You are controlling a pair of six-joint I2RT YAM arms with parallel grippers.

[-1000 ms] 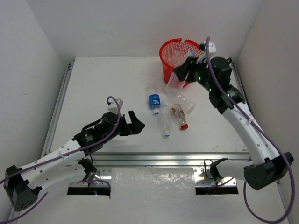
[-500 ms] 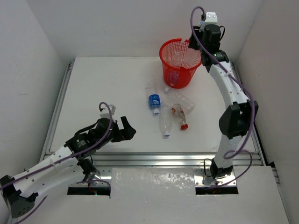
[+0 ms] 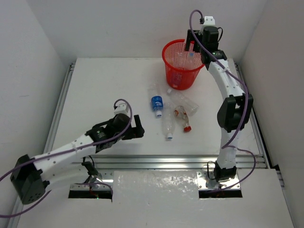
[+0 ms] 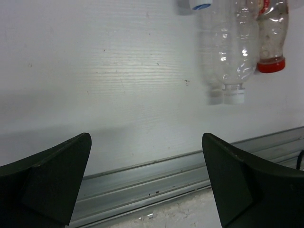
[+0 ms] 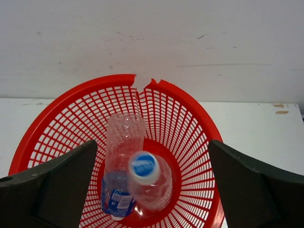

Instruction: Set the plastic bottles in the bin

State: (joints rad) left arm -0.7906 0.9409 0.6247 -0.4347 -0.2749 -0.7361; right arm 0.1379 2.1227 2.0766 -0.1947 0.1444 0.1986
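Note:
The red mesh bin (image 3: 176, 71) stands at the back of the table. My right gripper (image 3: 192, 45) hangs open right above it. In the right wrist view a clear bottle with a blue-and-white cap (image 5: 148, 183) is blurred below the open right gripper (image 5: 152, 142), inside the bin (image 5: 199, 128). Beside it a blue-labelled bottle (image 5: 119, 166) leans cap down. Several bottles lie mid-table: a blue-labelled one (image 3: 157, 103), a clear one (image 3: 167, 126) and a red-capped one (image 3: 182, 118). My left gripper (image 3: 138, 128) is open and empty, left of them. Its wrist view shows the left gripper (image 4: 146, 137) short of the clear bottle (image 4: 236, 52) and the red-capped bottle (image 4: 271, 33).
An aluminium rail (image 3: 175, 159) runs along the table's near edge and shows close under the left fingers (image 4: 52, 171). Another rail (image 3: 61, 102) lines the left side. White walls enclose the table on three sides, and the bin sits near the back wall (image 5: 152, 42).
My right arm swung from beside the bin to above it and opened, letting its bottle fall in. My left gripper drew back, then moved toward the bottles.

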